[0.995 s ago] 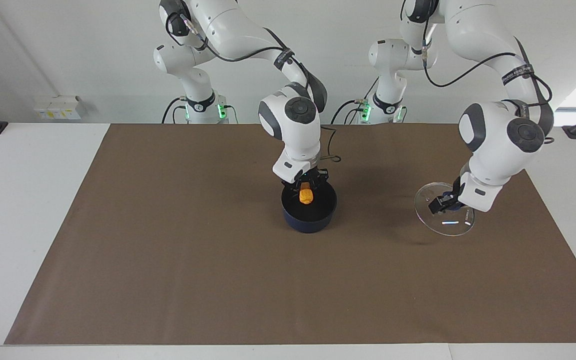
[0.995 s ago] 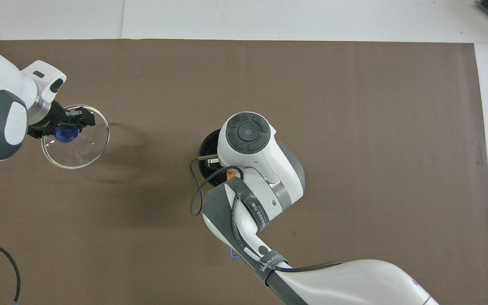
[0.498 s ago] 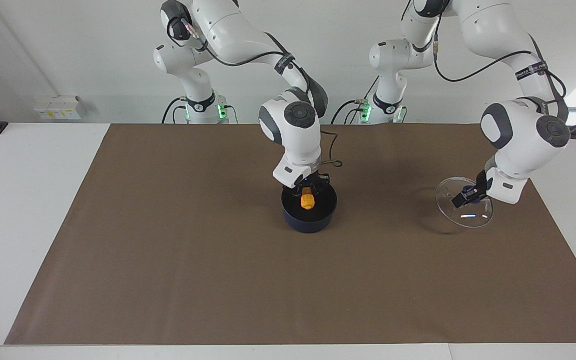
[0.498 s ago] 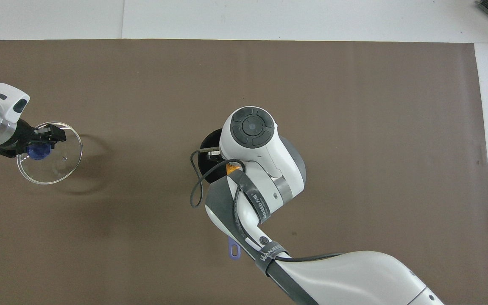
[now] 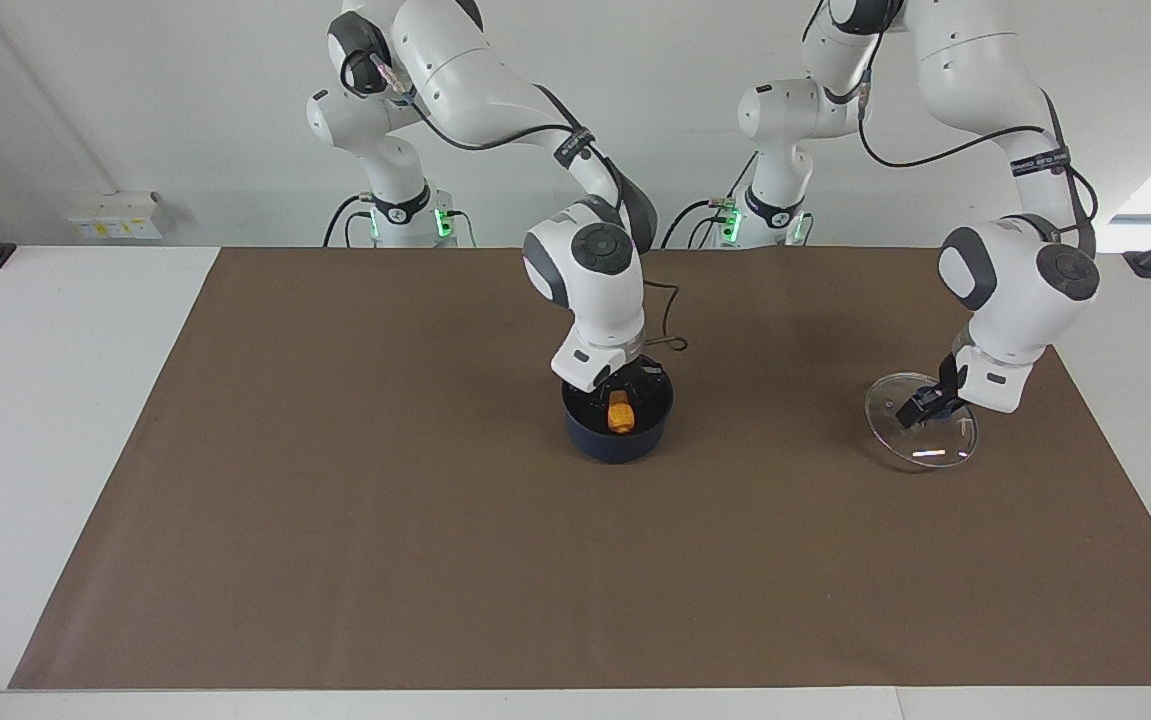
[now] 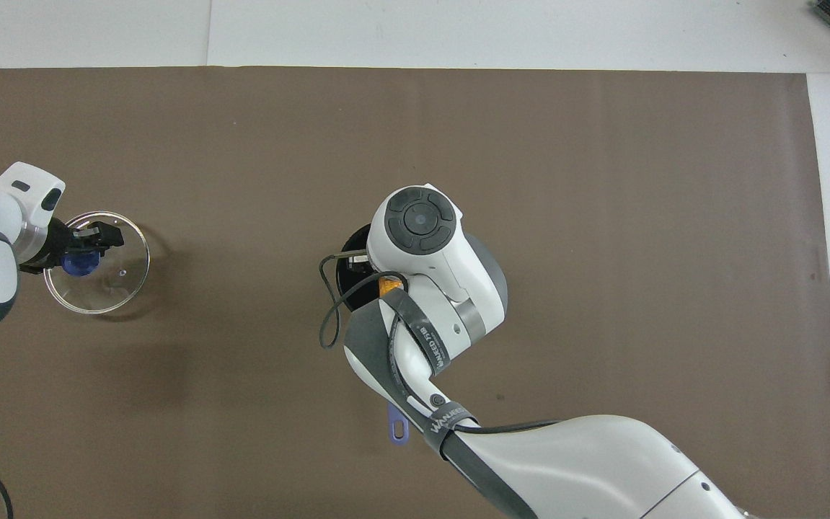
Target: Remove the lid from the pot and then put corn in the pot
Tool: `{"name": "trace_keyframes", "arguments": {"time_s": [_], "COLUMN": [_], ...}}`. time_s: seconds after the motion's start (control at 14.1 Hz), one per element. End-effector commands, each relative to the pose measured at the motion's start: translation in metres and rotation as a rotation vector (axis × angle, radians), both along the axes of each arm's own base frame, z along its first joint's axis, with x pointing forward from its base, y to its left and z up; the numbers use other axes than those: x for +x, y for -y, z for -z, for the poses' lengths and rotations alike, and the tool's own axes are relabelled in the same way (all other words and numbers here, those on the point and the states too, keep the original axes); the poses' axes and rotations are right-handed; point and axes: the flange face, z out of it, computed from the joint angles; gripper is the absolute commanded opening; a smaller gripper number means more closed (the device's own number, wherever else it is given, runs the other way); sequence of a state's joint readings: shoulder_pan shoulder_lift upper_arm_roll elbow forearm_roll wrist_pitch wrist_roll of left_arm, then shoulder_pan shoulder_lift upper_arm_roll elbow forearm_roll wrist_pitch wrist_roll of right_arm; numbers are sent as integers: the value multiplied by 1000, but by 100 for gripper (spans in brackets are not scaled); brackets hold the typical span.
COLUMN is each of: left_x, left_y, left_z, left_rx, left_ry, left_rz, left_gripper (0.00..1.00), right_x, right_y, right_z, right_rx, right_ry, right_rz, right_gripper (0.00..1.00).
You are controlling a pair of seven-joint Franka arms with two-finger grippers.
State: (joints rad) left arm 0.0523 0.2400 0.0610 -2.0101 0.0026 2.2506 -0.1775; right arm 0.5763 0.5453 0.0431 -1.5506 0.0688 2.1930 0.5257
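Holding one corn [image 5: 620, 413] pinched inside the single pot [image 5: 618, 440], the right gripper [image 5: 621, 398] dips in; at the pot's three o'clock in the facing view, the left gripper [image 5: 920, 408] clamps the one lid [image 5: 920, 435] by its knob, low over the surface [image 5: 335, 520].

You get bright, even light from above; soft shadows sit on the table [image 5: 335, 500] under both arms, and a small glare streak marks the lid [image 5: 920, 435]; focus is sharp

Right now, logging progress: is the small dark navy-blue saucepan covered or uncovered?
Uncovered: the pot shows its open black inside, and the left gripper holds the lid apart.
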Motion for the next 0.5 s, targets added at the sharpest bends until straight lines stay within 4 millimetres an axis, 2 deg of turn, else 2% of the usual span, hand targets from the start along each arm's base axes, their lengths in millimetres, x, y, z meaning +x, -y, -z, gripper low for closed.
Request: {"name": "trace_keyframes", "arguments": {"time_s": [0.0, 0.14, 0.28, 0.43], "left_x": [-2, -2, -2, -1], "left_y": [-4, -4, -5, -4], "left_z": [4, 6, 8, 20], "left_rx": [1, 1, 0, 0], "left_ry": [21, 18, 16, 9], "left_rz": [2, 1, -2, -2], "left_gripper": [0, 0, 0, 0], "right_x": [7, 10, 7, 5], "right_y": [1, 0, 3, -1], "right_z": [1, 1, 10, 10], "right_rx": [3, 25, 22, 21], "right_ry": [27, 62, 61, 65], "right_rz": [-32, -49, -54, -65], "right_gripper": [0, 0, 0, 0]}}
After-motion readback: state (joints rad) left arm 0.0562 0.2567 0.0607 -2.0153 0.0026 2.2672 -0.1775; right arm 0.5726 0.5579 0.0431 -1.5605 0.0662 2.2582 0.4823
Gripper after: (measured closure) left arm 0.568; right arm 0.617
